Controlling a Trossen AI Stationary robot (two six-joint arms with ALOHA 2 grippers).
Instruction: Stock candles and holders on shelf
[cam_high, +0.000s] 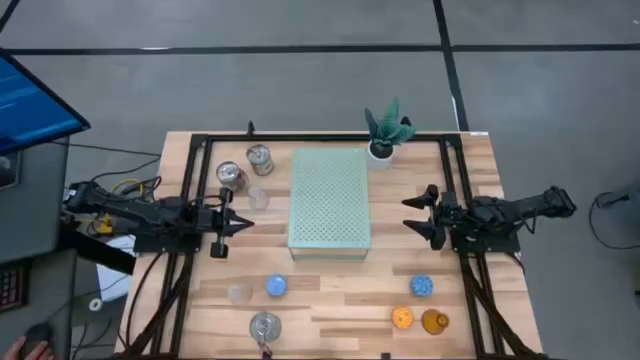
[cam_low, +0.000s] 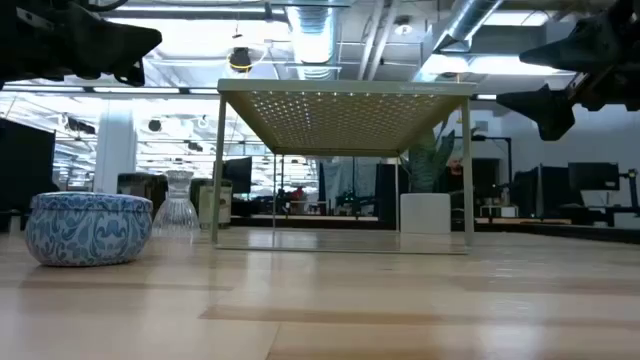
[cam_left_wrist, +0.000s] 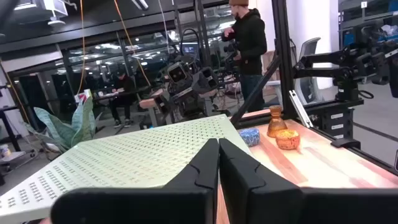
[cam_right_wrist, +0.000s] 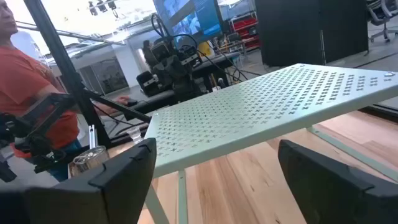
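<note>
The mint-green perforated shelf (cam_high: 329, 200) stands on thin legs at the table's middle, with nothing on its top. Two silver tins (cam_high: 259, 157) (cam_high: 231, 176) and a clear glass cup (cam_high: 259, 197) stand on the table to its left. Along the near edge stand another clear cup (cam_high: 238, 293), a blue candle (cam_high: 276, 286), a clear glass dome, a second blue candle (cam_high: 421, 287), an orange candle (cam_high: 402, 318) and an amber cup (cam_high: 434, 322). My left gripper (cam_high: 247, 224) hovers shut left of the shelf. My right gripper (cam_high: 406, 214) hovers open right of it.
A green plant in a white pot (cam_high: 385, 130) stands at the shelf's far right corner. A black frame (cam_high: 195, 200) runs along the table's sides. People stand beyond the table: one in dark clothes (cam_left_wrist: 249, 43), one in an orange shirt (cam_right_wrist: 25, 81).
</note>
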